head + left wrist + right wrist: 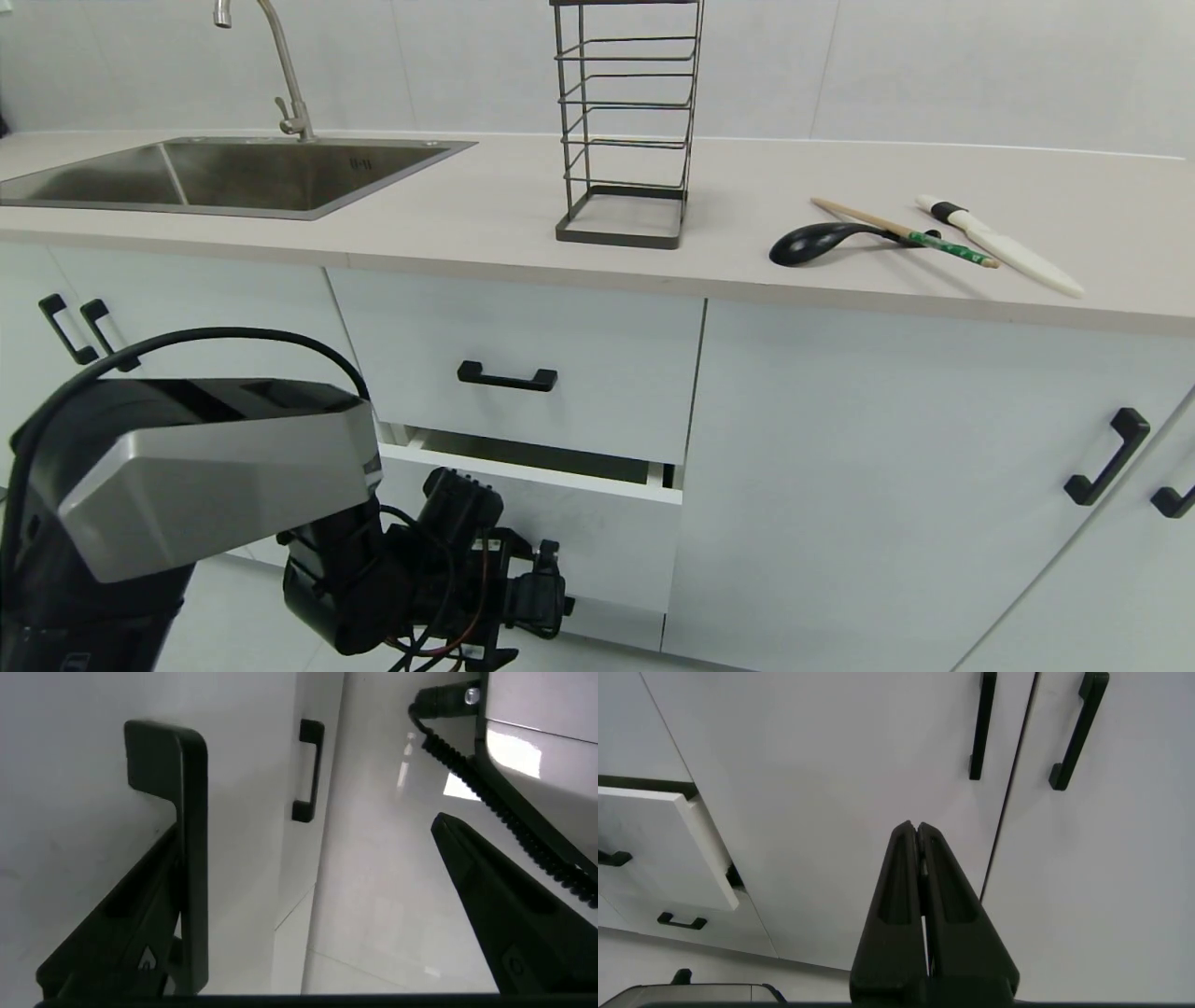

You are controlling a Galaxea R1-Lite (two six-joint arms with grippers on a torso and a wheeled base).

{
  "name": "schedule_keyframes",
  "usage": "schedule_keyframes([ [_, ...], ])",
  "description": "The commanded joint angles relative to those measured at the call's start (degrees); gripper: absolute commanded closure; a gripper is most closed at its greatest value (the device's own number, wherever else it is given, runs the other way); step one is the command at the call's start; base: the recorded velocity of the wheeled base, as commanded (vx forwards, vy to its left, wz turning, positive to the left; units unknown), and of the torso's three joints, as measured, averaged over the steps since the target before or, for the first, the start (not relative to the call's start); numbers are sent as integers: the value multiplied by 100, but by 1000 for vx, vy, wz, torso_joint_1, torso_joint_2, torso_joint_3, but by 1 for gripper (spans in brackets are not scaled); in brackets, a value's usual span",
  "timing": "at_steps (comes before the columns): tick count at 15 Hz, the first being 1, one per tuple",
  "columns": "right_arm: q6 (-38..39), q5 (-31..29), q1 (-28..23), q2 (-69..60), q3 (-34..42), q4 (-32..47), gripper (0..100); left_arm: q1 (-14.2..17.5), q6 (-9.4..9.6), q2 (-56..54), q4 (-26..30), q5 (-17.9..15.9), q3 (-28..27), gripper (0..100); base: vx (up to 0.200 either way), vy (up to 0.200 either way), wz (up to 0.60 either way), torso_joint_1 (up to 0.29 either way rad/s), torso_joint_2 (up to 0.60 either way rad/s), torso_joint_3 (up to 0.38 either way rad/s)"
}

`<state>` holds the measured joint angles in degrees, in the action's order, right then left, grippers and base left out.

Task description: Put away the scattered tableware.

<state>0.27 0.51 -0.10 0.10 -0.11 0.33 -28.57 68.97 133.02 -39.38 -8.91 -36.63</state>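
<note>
On the right of the pale countertop (467,215), upper right of the head frame, lie the scattered pieces: a black plastic spoon (812,243), a pair of wooden chopsticks with green tips (906,231) resting across its handle, and just beside them a white knife-like utensil with a black band (1008,247). None is gripped. Below centre, the lower white drawer (560,523) stands partly pulled out; the drawer above it is closed. Left gripper (537,597) sits low, at the open drawer's front, lower left of frame; in its wrist view the left gripper (336,905) has its jaws spread wide and holds nothing. Right gripper (917,835) has its fingers pressed together, empty, facing the white cabinet doors. Judgement: the step in hand is readying the drawer as storage; no item is moved yet. Next move probably calls for widening the drawer gap, then raising an arm to the counter for the spoon.
</note>
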Motion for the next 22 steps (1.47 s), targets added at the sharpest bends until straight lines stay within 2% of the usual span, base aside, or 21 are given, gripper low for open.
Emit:
schedule_keyframes([
  [1,0,2,1,-1,-7,2,100,-17,-7,-286,-123,12,148,0,0,0,0,0,0,0],
  [6,0,2,1,-1,2,-7,100,-377,-561,-2175,-132,100,1361,0,0,0,0,0,0,0],
  [8,8,2,1,8,2,2,100,-570,-833,-2861,-61,126,1615,0,0,0,0,0,0,0],
  [10,0,2,1,-1,2,2,100,-658,-965,-3125,-61,179,1484,0,0,0,0,0,0,0],
  [13,0,2,1,-1,2,2,100,-518,-991,-3002,-61,188,1053,0,0,0,0,0,0,0],
  [18,0,2,1,8,2,-7,100,-315,-982,-1859,-211,197,253,0,0,0,0,0,0,0],
  [20,0,2,1,-1,2,2,100,-192,-938,-1560,-220,188,60,0,0,0,0,0,0,0],
  [22,0,2,1,-1,2,-7,100,-148,-930,-1349,-492,188,33,0,0,0,0,0,0,0],
])
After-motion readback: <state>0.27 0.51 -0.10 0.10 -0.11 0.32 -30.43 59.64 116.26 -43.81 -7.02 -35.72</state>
